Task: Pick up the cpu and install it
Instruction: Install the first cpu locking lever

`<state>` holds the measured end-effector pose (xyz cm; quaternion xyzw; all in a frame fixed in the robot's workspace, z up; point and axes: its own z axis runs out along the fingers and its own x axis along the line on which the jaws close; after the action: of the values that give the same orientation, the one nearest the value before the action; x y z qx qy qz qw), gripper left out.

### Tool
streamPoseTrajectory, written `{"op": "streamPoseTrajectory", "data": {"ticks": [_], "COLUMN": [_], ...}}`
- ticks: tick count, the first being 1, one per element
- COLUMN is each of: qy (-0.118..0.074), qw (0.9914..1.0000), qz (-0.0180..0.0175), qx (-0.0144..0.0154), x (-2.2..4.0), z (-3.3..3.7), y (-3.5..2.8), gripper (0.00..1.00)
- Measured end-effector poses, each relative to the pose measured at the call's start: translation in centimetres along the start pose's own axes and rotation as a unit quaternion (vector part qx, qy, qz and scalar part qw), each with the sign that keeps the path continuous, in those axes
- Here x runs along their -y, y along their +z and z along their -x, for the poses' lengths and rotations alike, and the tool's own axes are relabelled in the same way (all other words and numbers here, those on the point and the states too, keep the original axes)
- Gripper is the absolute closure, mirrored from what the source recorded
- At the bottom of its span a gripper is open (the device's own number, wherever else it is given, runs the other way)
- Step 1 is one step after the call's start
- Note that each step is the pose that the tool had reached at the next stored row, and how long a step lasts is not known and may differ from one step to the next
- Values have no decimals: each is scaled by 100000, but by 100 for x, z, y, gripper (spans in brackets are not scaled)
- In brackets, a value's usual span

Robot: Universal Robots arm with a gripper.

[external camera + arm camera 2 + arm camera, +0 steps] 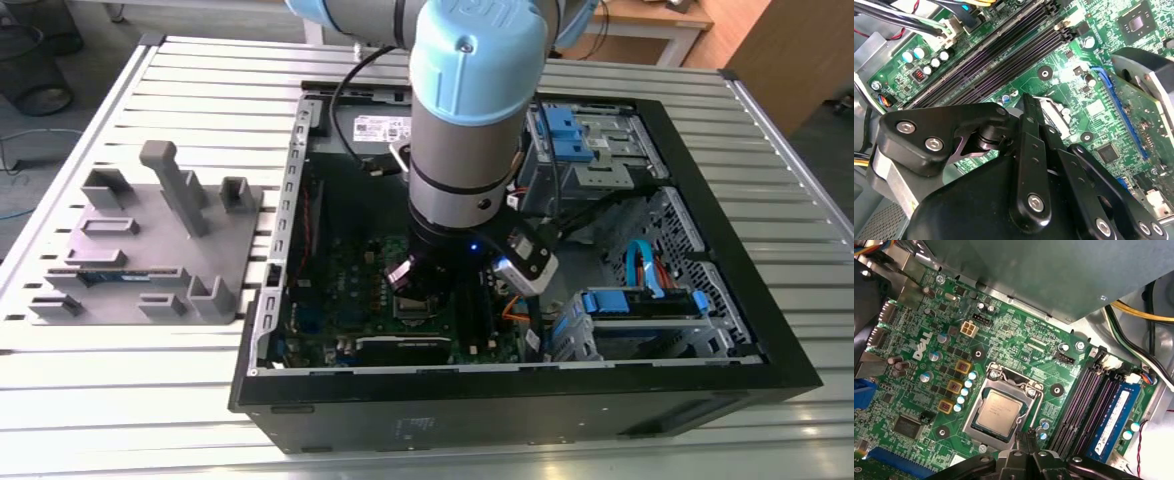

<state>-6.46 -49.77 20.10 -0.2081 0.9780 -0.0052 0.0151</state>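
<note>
My arm reaches straight down into the open computer case (694, 385) that lies on its side on the slatted metal surface (107, 400). My claw (1026, 440) hangs low over the green motherboard (1019, 347), just above the processor socket (1004, 412). In the first wrist view my fingertips (1030, 442) come together into a thin dark line at the socket's edge, pressed together with nothing between them. In the second wrist view the black linkages of the claw (1026, 107) cover much of the board, and the fingers meet there too.

The cpu (998, 412) sits flat inside the socket, its silvery-tan metal top facing up, framed by the metal retention bracket (1030, 390). I am not holding it; my fingertips are just beside its rim, and I cannot tell whether they touch the bracket.

Beside the socket run the dark memory slots (1089, 405), and one of them carries a blue memory stick (1114, 412) with a white label. A small white power connector (968, 330) stands on the board on the far side of the socket from the slots.

In the exterior view a grey parts holder (147, 245) rests on the surface right beside the case, toward the exterior view's left edge. Blue drive brackets (641, 300) sit inside the case near its side toward the exterior view's right.
</note>
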Motion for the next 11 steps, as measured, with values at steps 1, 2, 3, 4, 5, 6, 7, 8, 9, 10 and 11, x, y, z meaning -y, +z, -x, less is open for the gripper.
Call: {"op": "streamPoseTrajectory", "data": {"ticks": [1,2,3,4,5,6,7,8,9,10,11], "qy": [16,23,36,50,61,77,94,109,123,136,150], "qw": [100000,100000,100000,100000,100000,100000,100000,100000,100000,100000,100000], "qz": [0,3,4,0,-2,2,1,1,-4,-5,-4], "qx": [0,2,0,-3,-5,-1,0,-1,-4,-4,-5], "x": [2,5,9,12,15,18,21,24,27,30,34], "z": [-1,-2,-4,-5,-7,-8,-10,-12,-13,-15,-16], "y": [4,8,13,17,22,28,33,37,41,46,50], "gripper": [89,89,89,89,89,89,89,89,89,89,89]}}
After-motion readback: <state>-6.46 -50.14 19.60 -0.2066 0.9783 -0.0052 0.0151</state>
